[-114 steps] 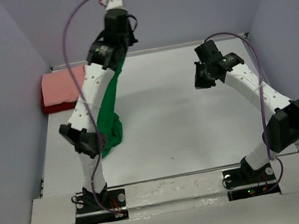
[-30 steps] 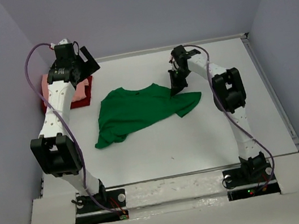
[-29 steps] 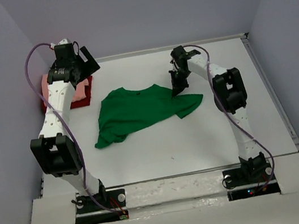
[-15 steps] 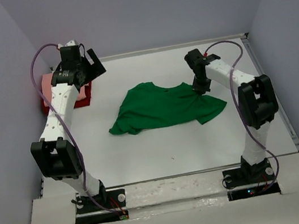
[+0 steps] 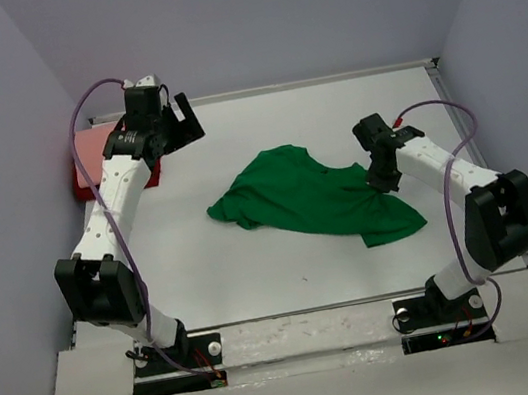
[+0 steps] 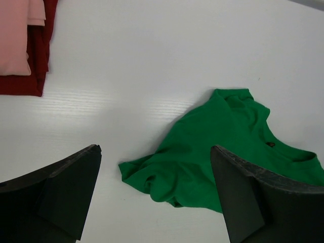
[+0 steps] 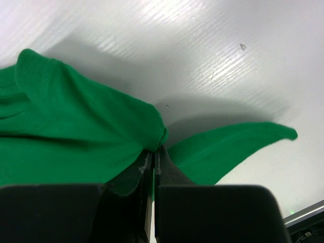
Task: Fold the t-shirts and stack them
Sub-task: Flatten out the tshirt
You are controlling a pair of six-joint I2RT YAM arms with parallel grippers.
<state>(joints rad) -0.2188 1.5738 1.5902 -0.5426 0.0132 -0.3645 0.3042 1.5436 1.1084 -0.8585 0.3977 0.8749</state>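
A bright green t-shirt [image 5: 312,194] lies loosely spread and crumpled in the middle of the white table. My right gripper [image 5: 380,178] is shut on a pinch of its cloth near the right edge; in the right wrist view the jaws [image 7: 155,151] meet on a fold of the green t-shirt [image 7: 76,142]. My left gripper [image 5: 172,130] hovers open at the back left, apart from the shirt, with nothing between its fingers [image 6: 66,187]. The green t-shirt [image 6: 217,162] lies below it. A salmon-pink t-shirt [image 6: 15,35] lies folded on a dark red t-shirt [image 6: 35,66].
The folded stack [image 5: 96,163] sits against the back left corner by the wall. Purple walls close the table on three sides. The arms' bases [image 5: 175,359] stand at the near edge.
My right gripper has dragged the green t-shirt to the right and nearer, stretching it out. My left gripper, now open, has moved right, away from the folded stack.
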